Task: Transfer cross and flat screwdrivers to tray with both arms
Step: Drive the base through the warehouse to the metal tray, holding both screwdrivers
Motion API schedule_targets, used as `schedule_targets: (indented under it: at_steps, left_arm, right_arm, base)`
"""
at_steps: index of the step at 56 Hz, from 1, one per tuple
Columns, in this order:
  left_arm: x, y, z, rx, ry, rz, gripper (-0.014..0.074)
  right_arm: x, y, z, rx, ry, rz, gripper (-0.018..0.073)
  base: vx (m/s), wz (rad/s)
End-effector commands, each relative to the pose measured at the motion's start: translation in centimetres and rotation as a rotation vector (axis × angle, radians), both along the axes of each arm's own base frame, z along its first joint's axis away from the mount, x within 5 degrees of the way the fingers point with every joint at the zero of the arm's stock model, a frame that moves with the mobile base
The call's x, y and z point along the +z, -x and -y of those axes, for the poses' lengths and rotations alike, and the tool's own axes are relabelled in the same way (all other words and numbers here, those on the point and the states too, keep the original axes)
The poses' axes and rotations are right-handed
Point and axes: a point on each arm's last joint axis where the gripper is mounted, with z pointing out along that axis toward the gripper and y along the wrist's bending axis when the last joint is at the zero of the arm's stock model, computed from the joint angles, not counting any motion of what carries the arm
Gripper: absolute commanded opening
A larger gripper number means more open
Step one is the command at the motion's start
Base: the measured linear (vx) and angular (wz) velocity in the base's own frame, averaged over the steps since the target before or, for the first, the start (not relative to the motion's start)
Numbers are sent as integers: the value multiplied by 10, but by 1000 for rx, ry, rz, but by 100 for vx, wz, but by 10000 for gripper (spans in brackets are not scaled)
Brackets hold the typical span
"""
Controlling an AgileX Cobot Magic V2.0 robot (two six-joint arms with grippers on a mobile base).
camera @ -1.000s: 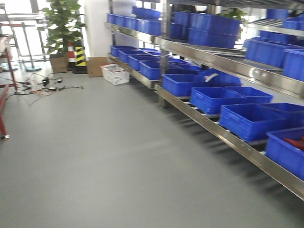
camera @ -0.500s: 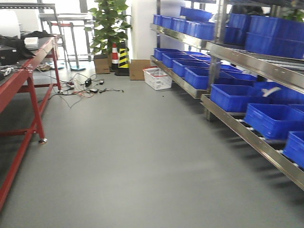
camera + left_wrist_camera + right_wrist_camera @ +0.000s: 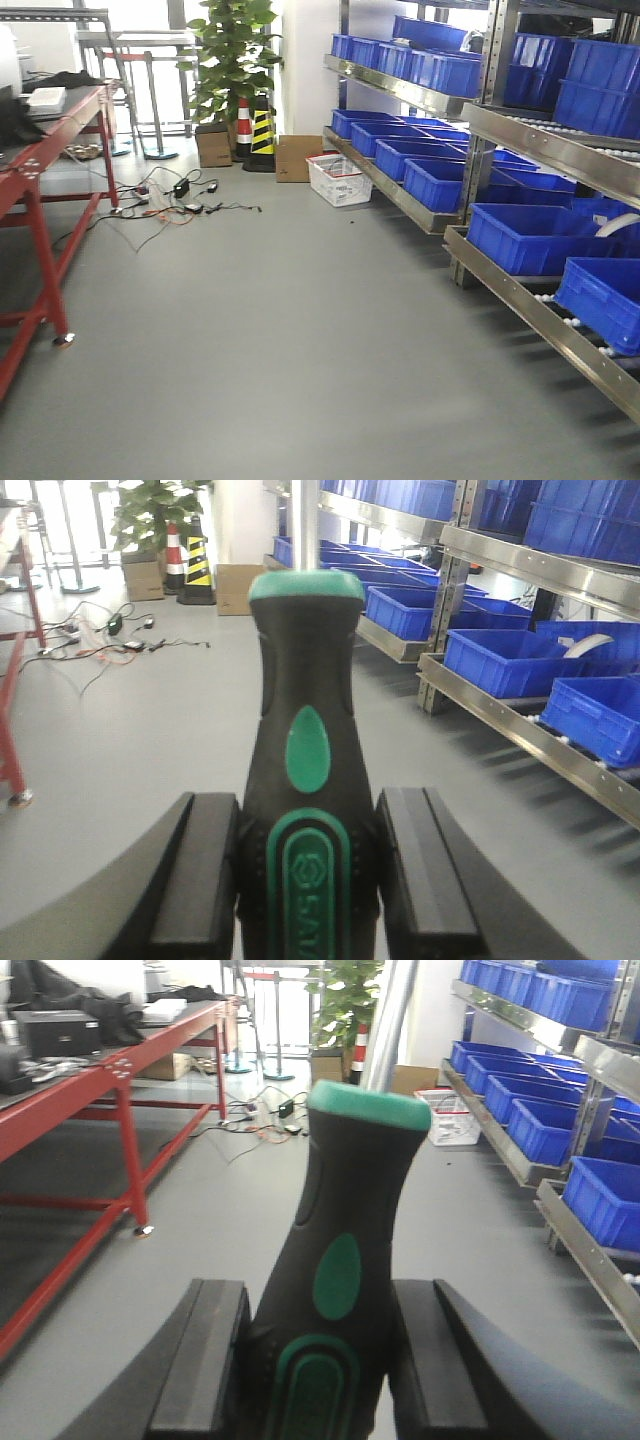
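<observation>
A grey floor [image 3: 280, 350] runs between a red-framed workbench [image 3: 40, 150] on the left and a steel shelving rack [image 3: 560, 150] on the right. Deep blue plastic bins [image 3: 525, 235] fill the rack's tiers. At the far end stands a leafy potted plant [image 3: 232, 60], with a red-and-white cone [image 3: 243, 125] and a yellow-and-black cone [image 3: 262, 135] beside it. A cardboard box [image 3: 296, 158] sits just right of the cones, next to a white mesh basket [image 3: 340, 180]. Loose cables [image 3: 165, 200] lie tangled on the floor near the bench.
</observation>
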Motion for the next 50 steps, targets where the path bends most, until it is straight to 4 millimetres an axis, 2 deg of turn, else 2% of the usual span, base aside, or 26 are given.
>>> schedule_targets:
  at_steps: [1, 50]
  left_arm:
    - [15, 0, 1, -6, 29, 107, 0]
    - [15, 0, 1, -6, 29, 107, 0]
  right_arm:
    - [16, -1, 2, -21, -25, 106, -8]
    - [16, -1, 2, -21, -25, 106, -8]
  base:
    - [65, -17]
    - [61, -28]
